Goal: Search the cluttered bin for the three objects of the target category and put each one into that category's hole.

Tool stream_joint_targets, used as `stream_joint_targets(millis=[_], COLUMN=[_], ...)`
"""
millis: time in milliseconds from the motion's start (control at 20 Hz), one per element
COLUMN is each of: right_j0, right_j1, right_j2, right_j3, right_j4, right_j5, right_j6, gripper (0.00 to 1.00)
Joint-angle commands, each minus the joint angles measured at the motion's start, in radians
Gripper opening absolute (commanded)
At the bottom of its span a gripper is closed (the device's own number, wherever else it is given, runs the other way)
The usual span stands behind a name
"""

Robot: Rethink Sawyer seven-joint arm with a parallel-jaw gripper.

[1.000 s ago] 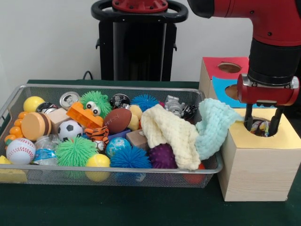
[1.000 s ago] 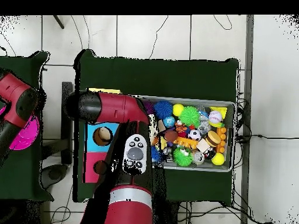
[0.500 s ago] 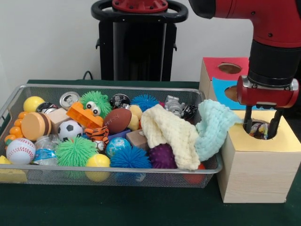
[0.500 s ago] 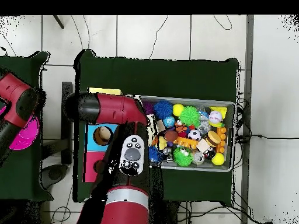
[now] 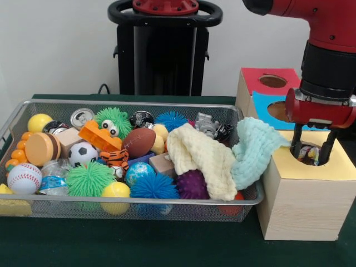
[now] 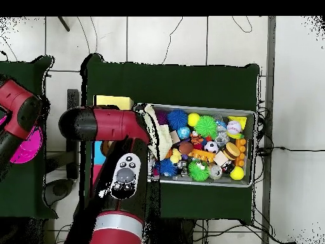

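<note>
Bin (image 5: 16, 119): wire mesh basket on the green worktop (image 5: 139, 245), packed with clutter. From its left end come a baseball (image 5: 23, 178), a soccer ball (image 5: 82, 152) and an orange block (image 5: 99, 137). A toy football (image 5: 139, 142) and a blue spiky ball (image 5: 154, 186) lie further right.
Cloths: cream cloth (image 5: 203, 161) heaped at the bin's right end. A pale teal cloth (image 5: 253, 147) drapes over the rim and touches the yellow-topped box (image 5: 303, 208).
Change: the arm (image 5: 328, 50) has shifted slightly right against half a second ago. The fingers sit at about the same height in the hole (image 5: 309, 154).
Meaning: judged as the open fingers staying in the hole. One target item appears delivered, and the remaining targets need locating in the bin.
Task object: a small multicoloured item (image 5: 305, 155) lies inside the hole of the yellow-topped box. Its kind cannot be made out.
End effector (image 5: 311, 147): both fingers are spread to about the width of the hole, tips below rim level. They straddle the item without closing on it. Contact with the item cannot be confirmed.
Other boxes: red box (image 5: 267, 80) and blue box (image 5: 270, 108) stand behind, their holes unoccupied as far as visible.
</note>
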State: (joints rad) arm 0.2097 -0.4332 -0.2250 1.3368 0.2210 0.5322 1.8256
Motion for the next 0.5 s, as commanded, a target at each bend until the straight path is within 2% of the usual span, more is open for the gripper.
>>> stream_joint_targets(millis=[50,300,500], right_j0=[-0.049,-0.037,-0.059], right_j1=[-0.029,-0.021,-0.033], right_j2=[-0.091,-0.111,-0.073], right_j3=[-0.039,-0.044,-0.043], right_j4=[-0.006,-0.008,-0.016], right_j5=[-0.241,-0.261,-0.193], right_j6=[0.261,0.276,0.218], gripper=[1.00,1.00,1.00])
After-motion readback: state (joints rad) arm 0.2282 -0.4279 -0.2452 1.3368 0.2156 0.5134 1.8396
